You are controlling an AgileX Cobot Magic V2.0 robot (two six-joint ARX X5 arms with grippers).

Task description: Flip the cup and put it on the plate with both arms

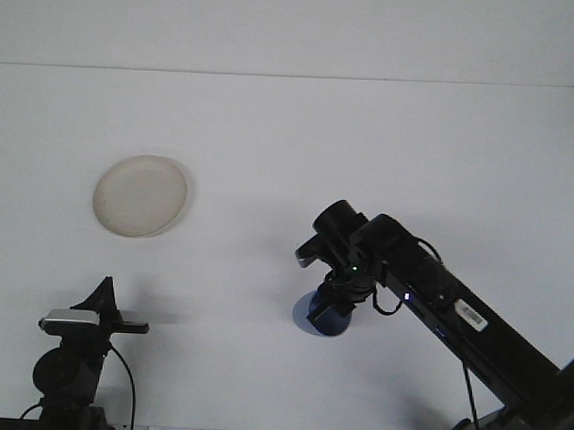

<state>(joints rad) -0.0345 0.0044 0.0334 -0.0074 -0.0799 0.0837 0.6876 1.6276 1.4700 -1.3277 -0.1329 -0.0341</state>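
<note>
In the front view you have a plain matte white surface (290, 140) running back to a faint horizontal seam near the top. Your right arm, a long black jointed limb with a white label on its forearm and a small lit indicator near the wrist, reaches in diagonally from the lower right corner toward the middle. Its right end effector (329, 309) points down at the surface and is closed around the small blue plastic cup (323, 321), a smooth rounded shape whose lower edge shows as a blue curved rim beneath the black fingers; the cup sits low at the surface in the centre of the view, though you cannot tell from here whether it touches the surface or which way up it is. The round cream-coloured plate (141, 196), shallow with a slightly raised rim and a dull finish, lies flat at the left, well apart from the cup. Your left end effector (103, 293) sits at the lower left near the front edge, a dark pointed shape above a silver-grey block on a black round-jointed base with a cable looping beside it; you cannot tell how its fingers stand.
</note>
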